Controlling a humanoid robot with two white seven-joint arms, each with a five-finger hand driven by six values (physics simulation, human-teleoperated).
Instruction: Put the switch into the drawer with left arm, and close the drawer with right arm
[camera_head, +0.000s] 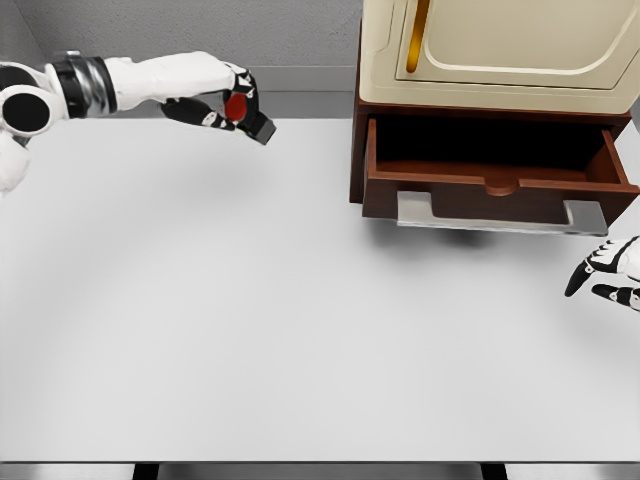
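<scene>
My left hand (222, 100) is raised above the far left of the table, its fingers shut on the switch (247, 113), a dark grey block with a red button. The drawer (497, 170) of a dark brown cabinet stands pulled open at the upper right, showing an empty dark inside and a grey handle (500, 217) along its front. My right hand (610, 268) hovers at the right edge, just below and right of the drawer's front, fingers relaxed and holding nothing.
A cream-coloured cabinet top (500, 50) with a yellow handle (418, 30) sits over the drawer. The white table (250, 320) spreads wide below both hands, and its front edge runs along the bottom of the view.
</scene>
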